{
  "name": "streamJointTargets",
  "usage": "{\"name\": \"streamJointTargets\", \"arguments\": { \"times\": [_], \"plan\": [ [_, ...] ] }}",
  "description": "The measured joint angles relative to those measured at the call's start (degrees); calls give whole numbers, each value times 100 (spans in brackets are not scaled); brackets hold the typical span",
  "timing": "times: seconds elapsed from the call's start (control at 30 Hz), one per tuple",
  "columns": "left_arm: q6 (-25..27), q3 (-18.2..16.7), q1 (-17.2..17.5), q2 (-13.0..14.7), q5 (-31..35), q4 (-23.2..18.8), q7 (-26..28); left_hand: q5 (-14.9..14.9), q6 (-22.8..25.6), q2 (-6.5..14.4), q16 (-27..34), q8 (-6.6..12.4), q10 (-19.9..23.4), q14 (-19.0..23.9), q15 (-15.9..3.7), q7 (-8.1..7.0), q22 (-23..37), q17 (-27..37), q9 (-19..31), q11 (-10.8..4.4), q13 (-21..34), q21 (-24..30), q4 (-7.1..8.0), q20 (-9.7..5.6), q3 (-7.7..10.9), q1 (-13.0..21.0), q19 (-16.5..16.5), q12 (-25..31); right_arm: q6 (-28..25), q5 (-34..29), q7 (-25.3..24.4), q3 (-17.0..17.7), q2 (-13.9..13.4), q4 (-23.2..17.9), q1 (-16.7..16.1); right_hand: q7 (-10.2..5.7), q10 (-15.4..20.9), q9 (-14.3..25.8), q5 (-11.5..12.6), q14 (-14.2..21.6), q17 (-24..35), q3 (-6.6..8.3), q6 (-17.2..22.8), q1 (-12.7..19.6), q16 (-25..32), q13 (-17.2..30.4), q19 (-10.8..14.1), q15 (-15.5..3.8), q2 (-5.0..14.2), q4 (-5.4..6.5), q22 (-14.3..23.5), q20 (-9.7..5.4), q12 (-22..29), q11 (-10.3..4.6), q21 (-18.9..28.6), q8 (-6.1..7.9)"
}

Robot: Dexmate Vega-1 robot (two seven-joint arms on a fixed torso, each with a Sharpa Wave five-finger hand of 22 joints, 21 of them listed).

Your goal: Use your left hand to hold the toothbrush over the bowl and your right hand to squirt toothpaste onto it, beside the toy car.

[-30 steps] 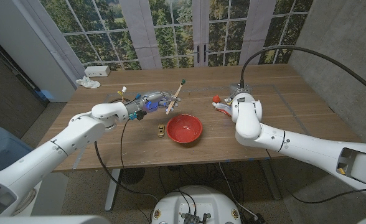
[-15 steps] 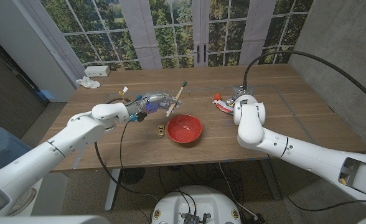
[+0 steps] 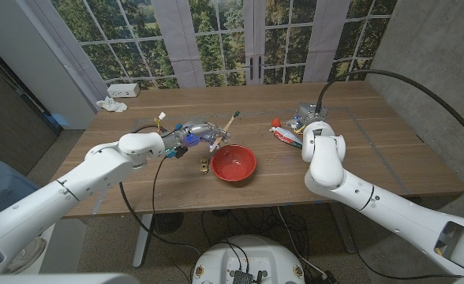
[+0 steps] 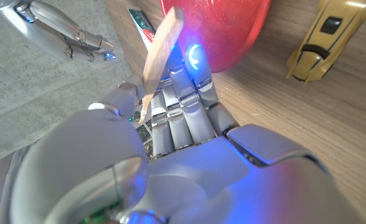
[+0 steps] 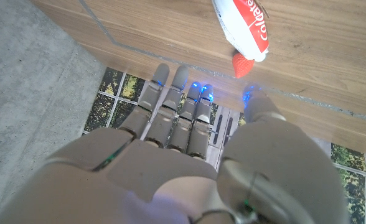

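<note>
The left hand's fingers [image 4: 186,102] are curled together around the lower end of the wooden toothbrush [image 3: 226,129], pinching its handle, which rises out of the left hand [image 3: 198,132] on a slant, the bristled head up and toward the far right, the long axis leaning away from the robot. The brush is held above the bench [image 3: 390,150] just to the far left of the red bowl [image 3: 233,163], its head not over the bowl's opening. In the left wrist view the handle [image 4: 161,53] crosses in front of the bowl's red wall [image 4: 233,31]. The yellow toy car [image 3: 205,164] lies on the bench touching or just beside the bowl's left side. The right hand [image 3: 312,114] hovers with its fingers [image 5: 173,106] straight and slightly apart, holding nothing, just right of the toothpaste tube [image 3: 283,136], which lies flat on the bench right of the bowl, a red strawberry by its far left end.
</note>
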Motion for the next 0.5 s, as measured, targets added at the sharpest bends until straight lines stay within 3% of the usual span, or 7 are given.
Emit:
{"name": "streamJointTargets", "arguments": {
  "times": [0.2,0.5],
  "plan": [
    [124,83,-31,-25,69,-38,55,5,57,-76,291,-13,-93,-41,-42,-64,169,209,-85,-93,-226,0,-5,-51,-266,76,133,-130,119,135,-232,241,15,-117,-198,0,0,0,0,-19,4,-24,0,-5,45,0,-32,-19,-5,-24,0,32,0,0,-33,0],
    [231,158,-47,-88,134,-41,141,7,38,-150,555,-22,-130,-72,-74,-207,311,381,-196,-200,-444,0,13,-72,-489,151,216,-169,259,309,-393,415,17,-185,-304,0,0,1,0,-19,5,-26,1,-4,45,-27,-52,-19,-5,-26,1,11,-44,-1,-32,0]
  ]
}}
